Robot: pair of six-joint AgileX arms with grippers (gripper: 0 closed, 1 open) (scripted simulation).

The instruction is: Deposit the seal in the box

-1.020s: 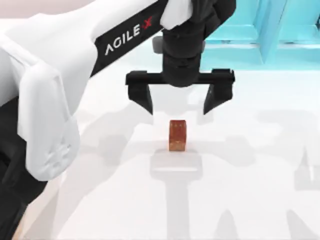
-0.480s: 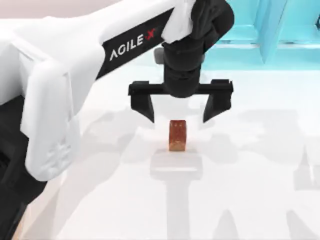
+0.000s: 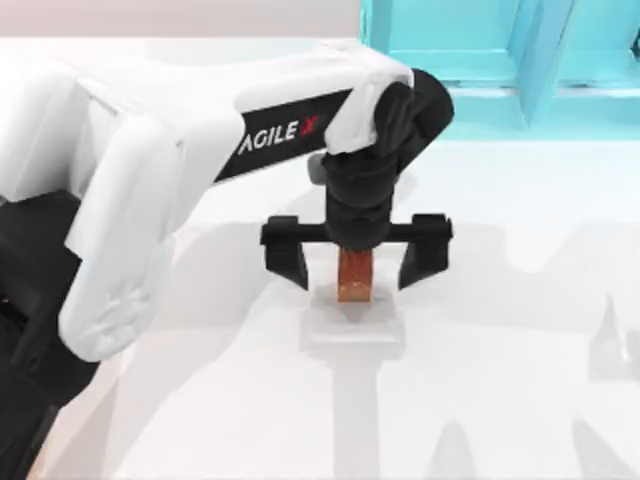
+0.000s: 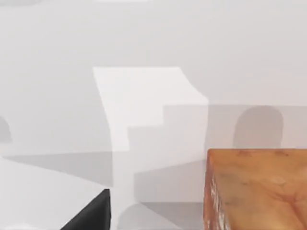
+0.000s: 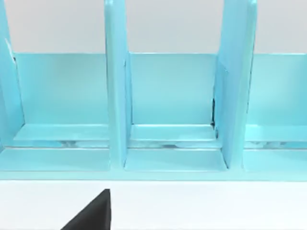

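Observation:
The seal [image 3: 355, 276], a small upright reddish-brown block with a tan base, stands on the white table near the middle of the top view. My left gripper [image 3: 352, 274] is lowered over it and open, with one black finger [image 3: 288, 262] on each side of the seal and a clear gap to both. The left wrist view shows the seal's glossy top [image 4: 256, 189] up close and a black fingertip [image 4: 91, 216]. The box is at the back right. A dark corner of my right gripper [image 5: 91, 213] appears in the right wrist view, facing the box.
The turquoise box with upright dividers [image 5: 115, 86] runs along the table's back right. A pale square patch [image 3: 352, 332] lies on the table just in front of the seal. White table surface [image 3: 520, 380] spreads to the right and front.
My left gripper has come down and toward the front, from behind and above the seal to straddling it. Its fingers stayed open. The seal has not moved.

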